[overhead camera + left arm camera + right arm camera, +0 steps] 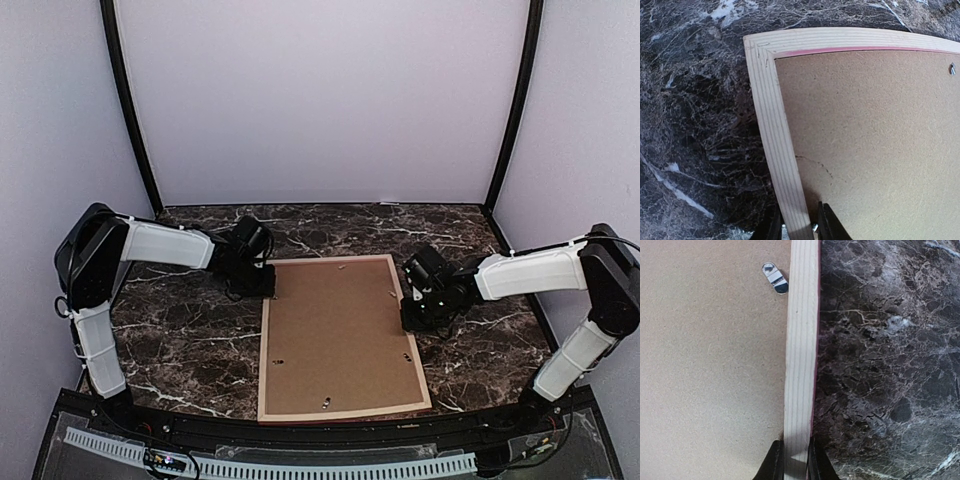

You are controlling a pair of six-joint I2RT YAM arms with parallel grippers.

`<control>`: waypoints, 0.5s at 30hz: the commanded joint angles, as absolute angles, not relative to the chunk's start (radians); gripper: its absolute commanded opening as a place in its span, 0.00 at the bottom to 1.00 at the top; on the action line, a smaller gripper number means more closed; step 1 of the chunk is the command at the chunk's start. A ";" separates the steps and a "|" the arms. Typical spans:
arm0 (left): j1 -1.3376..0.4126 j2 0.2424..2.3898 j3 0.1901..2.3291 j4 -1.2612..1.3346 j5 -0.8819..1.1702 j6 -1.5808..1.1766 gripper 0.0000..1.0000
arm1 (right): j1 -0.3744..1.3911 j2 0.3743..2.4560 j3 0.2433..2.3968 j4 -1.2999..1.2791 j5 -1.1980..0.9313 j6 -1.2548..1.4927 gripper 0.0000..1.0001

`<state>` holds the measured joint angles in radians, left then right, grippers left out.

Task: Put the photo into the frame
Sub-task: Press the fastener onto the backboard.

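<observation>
The frame (263, 350) lies face down on the dark marble table (180, 340), its long sides running away from the arm bases. Pale bare wood shows on the back of its rails, with a thin pink edge (865, 50) just inside the far rail. The brown backing board (335, 335) sits inside the frame and fills the opening. A small metal turn clip (776, 278) lies on the board just beside the frame's right rail, and another clip (952, 68) is near the far rail. No print shows on this side of the board.

The left gripper (262, 283) is at the frame's left rail, near its far-left corner. In the wrist view its fingers (826, 225) straddle that rail, one on the table side and one over the board, set narrow. They sit at the very bottom edge of the view, so I cannot tell if they already press the wood.

The right gripper (408, 318) is at the frame's right rail, about halfway along it. Its fingers (774, 462) are clamped narrowly on the rail, one on each side.
</observation>
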<state>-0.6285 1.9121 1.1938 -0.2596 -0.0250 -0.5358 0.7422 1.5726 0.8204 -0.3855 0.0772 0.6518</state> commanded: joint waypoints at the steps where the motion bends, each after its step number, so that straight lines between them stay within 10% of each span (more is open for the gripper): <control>1: -0.647 1.899 1.156 -0.307 0.100 -0.541 0.25 | 0.740 1.602 0.797 -0.345 0.044 0.640 0.14; 15: -0.646 1.899 1.200 -0.462 0.150 -0.479 0.27 | 0.741 1.601 0.796 -0.340 0.044 0.644 0.14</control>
